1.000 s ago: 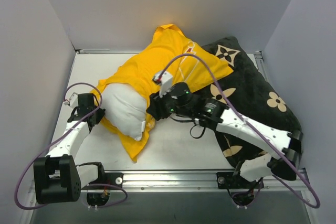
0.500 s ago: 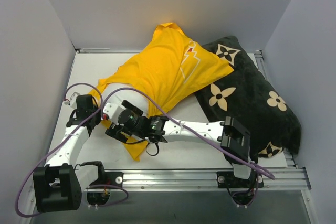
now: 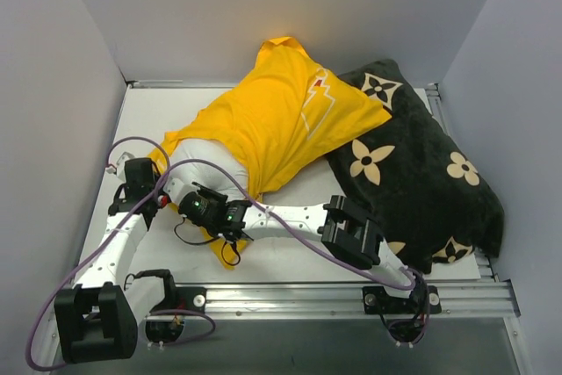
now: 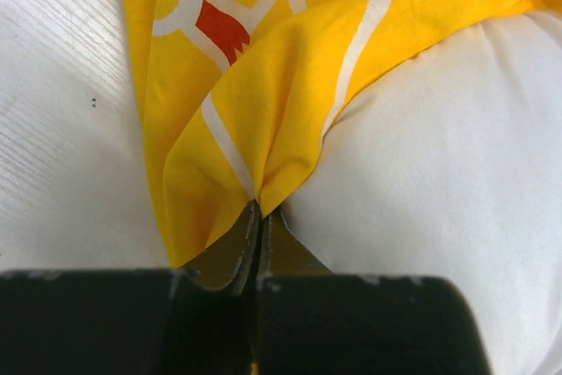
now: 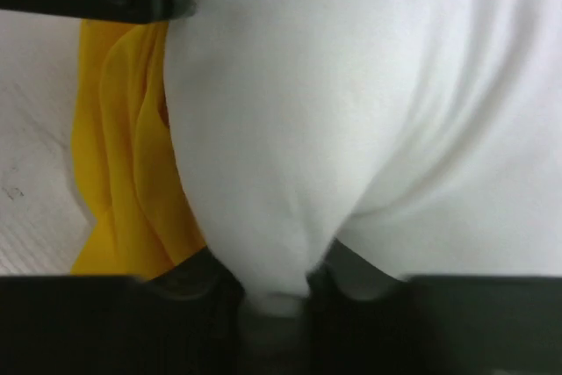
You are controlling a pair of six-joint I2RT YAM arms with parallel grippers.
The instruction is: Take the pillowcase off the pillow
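While the left tool (image 4: 257, 230) clamps the pillowcase (image 4: 263, 111) hem and the right tool (image 5: 274, 292) pinches the pillow (image 5: 369, 111), bared at left-centre of top view, extraction appears begun; next, draw them apart.

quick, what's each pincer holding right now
Left pincer: closed on a fold of the pillowcase.
Right pincer: closed on a pinch of the pillow.

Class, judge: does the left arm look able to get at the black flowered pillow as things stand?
Probably not. The left gripper is shut on the pillowcase at far left; the black pillow lies far right, beyond the right arm reaching across. The right gripper pinches the pillow.
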